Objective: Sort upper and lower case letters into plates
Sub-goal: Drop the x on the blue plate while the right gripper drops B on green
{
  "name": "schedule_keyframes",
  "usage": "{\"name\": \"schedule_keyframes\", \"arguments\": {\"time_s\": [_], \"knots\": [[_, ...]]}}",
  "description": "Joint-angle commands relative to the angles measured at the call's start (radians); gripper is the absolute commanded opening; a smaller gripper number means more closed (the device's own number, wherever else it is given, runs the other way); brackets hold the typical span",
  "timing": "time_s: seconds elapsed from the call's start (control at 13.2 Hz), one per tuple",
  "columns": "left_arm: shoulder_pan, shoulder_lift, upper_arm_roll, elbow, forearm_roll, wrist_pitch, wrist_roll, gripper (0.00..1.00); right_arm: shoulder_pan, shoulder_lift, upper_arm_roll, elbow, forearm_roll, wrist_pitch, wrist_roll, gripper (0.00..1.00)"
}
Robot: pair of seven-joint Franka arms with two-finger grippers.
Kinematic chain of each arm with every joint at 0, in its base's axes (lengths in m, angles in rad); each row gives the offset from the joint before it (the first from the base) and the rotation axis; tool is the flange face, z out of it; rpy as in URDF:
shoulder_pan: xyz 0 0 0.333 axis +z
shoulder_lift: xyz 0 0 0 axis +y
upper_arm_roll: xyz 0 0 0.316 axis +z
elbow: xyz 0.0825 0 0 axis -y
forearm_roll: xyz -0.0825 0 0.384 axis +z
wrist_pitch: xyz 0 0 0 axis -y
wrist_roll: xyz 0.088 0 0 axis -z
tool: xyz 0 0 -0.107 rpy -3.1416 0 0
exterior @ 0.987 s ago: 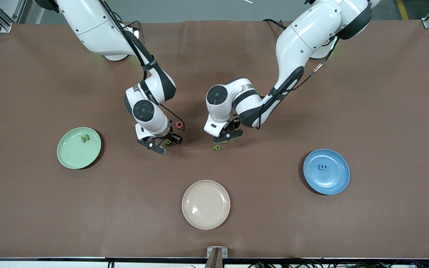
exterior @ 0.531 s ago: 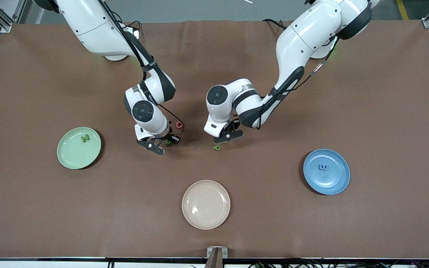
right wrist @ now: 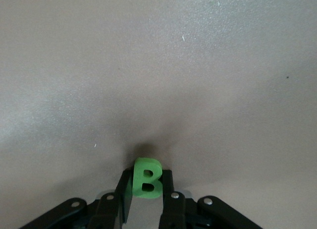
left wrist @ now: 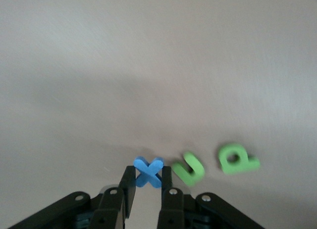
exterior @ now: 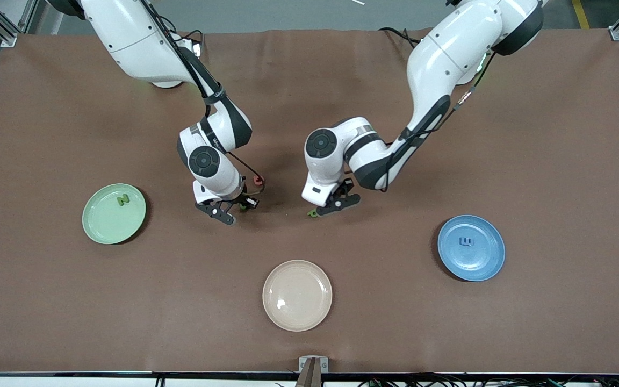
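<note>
Nearest the front camera sits the cream plate (exterior: 297, 295), not part of the sorting. Farther back, the blue plate (exterior: 471, 248) at the left arm's end holds a blue letter (exterior: 466, 242), and the pale green plate (exterior: 114, 213) at the right arm's end holds a green N (exterior: 122, 200). Farther still, mid-worktop (exterior: 556, 161), the left end effector (left wrist: 147, 185) is clenched on a blue x (left wrist: 148, 171), beside a green v (left wrist: 188, 168) and p (left wrist: 237, 158). The right end effector (right wrist: 147, 189) grips a green B (right wrist: 146, 177), near a red letter (exterior: 257, 180). Lift each straight up before carrying, so neighbours stay put: B to the green plate, x to the blue.
</note>
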Motion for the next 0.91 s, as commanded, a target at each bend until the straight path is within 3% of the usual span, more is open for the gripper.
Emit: {"name": "schedule_keyframes", "arguments": {"time_s": [0.0,0.15,0.38,0.61,0.83], "knots": [[0.061,-0.117,-0.008,-0.021,0.009,-0.099,0.023,0.01,-0.002,0.007,0.002,-0.002,-0.005,0.021,0.004,0.08],[0.131,-0.163,-0.010,-0.021,-0.001,-0.139,0.102,0.01,-0.005,-0.040,-0.002,-0.004,-0.009,-0.014,-0.002,0.07],[0.255,-0.171,-0.010,-0.019,-0.002,-0.140,0.236,0.01,-0.097,-0.164,-0.007,-0.001,-0.014,-0.221,-0.181,0.06],[0.384,-0.170,-0.008,-0.019,-0.001,-0.140,0.384,0.01,-0.253,-0.253,-0.007,-0.005,-0.014,-0.341,-0.466,0.06],[0.512,-0.160,-0.008,-0.054,-0.001,-0.140,0.530,0.01,-0.446,-0.264,-0.007,-0.030,-0.014,-0.340,-0.845,0.06]]}}
